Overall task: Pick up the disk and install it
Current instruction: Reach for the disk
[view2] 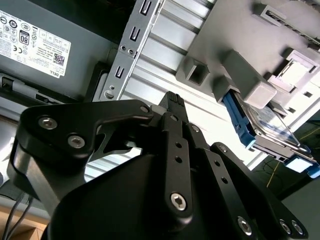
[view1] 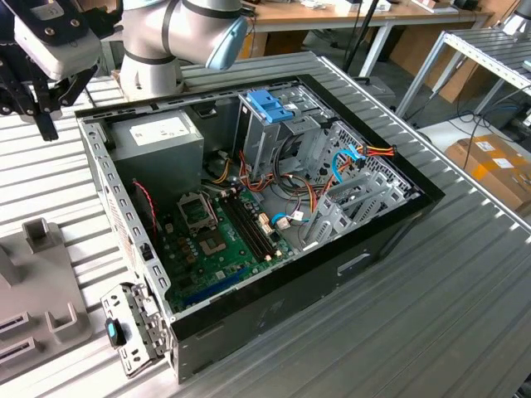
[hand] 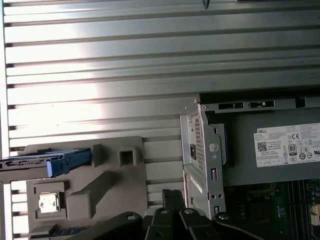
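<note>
Exterior view's left, top: gripper (view1: 47,124), matt black metal links under a white housing, hangs above the table (view1: 448,315) just outside the case's corner. In both wrist views its fingertips meet, with nothing between them.

Below it, at the exterior view's left edge: holder (view1: 33,265), a grey moulded block with square sockets and raised lugs, lying flat on the table beside the case. The disk (hand: 50,162) sits in this holder, well apart from the gripper. The first wrist view shows it edge-on, a thin silver-grey slab with a light-blue plastic rail. The second wrist view shows its shiny flat face.

Centre: computer case (view1: 274,307), black sheet-metal walls, lying on its side with the lid off.
- power supply (view1: 158,137): dull grey box with a white sticker, in the corner nearest the gripper
- motherboard (view1: 211,240): green, on the floor of the case
- blue latch (view1: 270,104): ridged plastic, on top of a bare steel drive cage
- cables (view1: 348,157): orange and blue, looped in the right-hand bay

Table: ribbed grey metal, glossy, with grooves running lengthwise.

Exterior view's right: metal-framed benches and a cardboard box (view1: 498,166) on a pale floor
</note>
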Motion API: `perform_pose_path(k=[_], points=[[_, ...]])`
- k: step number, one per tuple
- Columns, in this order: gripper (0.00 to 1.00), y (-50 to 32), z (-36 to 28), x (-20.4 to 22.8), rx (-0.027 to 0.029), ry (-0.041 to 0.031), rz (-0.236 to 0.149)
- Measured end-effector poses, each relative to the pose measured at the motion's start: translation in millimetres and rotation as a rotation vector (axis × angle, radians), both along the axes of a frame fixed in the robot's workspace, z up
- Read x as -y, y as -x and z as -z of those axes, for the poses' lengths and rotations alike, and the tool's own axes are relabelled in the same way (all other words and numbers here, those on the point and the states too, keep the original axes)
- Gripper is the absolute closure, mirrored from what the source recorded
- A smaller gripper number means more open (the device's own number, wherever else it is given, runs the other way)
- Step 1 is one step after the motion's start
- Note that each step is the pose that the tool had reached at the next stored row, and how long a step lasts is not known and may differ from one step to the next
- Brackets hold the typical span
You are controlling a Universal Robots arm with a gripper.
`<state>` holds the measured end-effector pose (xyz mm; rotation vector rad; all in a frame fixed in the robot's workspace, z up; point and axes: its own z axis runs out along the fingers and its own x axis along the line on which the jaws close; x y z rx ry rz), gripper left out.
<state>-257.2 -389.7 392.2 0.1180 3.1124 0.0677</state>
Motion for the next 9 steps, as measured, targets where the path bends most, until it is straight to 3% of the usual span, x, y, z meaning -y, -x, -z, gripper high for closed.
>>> perform_pose_path(k=[9], points=[[0.89,13.2,0.1,0.0,-0.0001,0.0,0.0]])
